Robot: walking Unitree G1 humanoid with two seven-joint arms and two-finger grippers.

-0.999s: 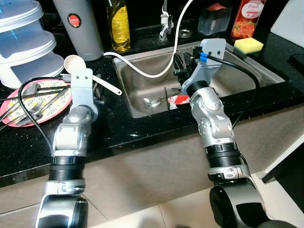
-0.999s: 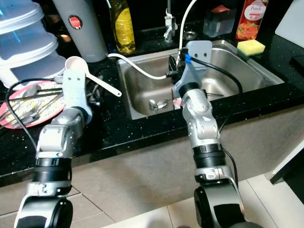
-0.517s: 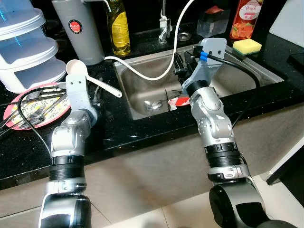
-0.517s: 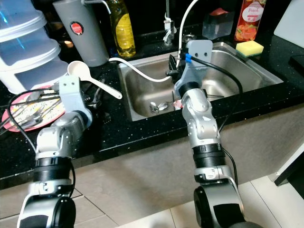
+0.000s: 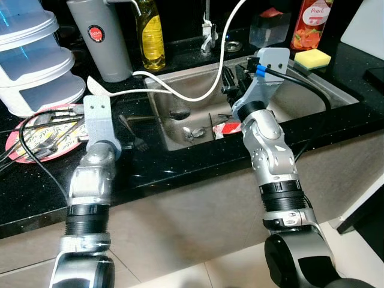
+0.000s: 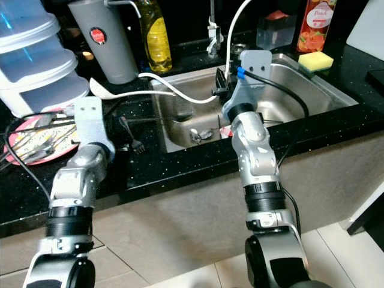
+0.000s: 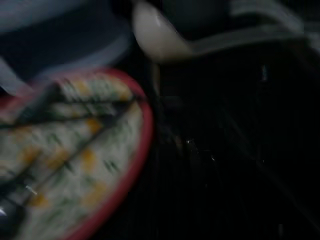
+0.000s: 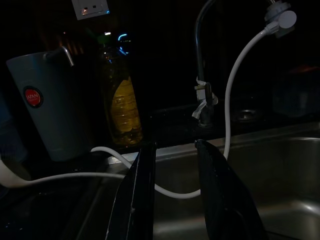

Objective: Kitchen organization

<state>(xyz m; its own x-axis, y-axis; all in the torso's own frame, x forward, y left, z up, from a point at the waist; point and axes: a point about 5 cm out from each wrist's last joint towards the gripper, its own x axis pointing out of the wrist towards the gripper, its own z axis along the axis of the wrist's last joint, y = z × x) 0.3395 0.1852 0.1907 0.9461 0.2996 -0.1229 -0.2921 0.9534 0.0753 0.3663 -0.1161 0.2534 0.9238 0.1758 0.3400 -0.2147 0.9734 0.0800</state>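
Observation:
A white ladle lies on the black counter left of the sink, its handle pointing toward the sink edge. Its bowl is blurred in the left wrist view, beside the red-rimmed plate. My left gripper hovers over the counter between plate and ladle, its fingers hidden behind the wrist plate. A black fork lies just right of it. My right gripper is held over the sink's far middle part, open, with nothing between its fingers.
The red-rimmed plate holds several pieces of cutlery. Spoons and a red-white packet lie in the sink. A white hose crosses it. A grey jug, oil bottle, stacked containers and sponge line the back.
The ladle has swung from lying diagonally to lying flat, with its handle pointing at the sink. My left wrist has shifted nearer, and the black fork now lies on counter that was bare before. The right arm has barely moved.

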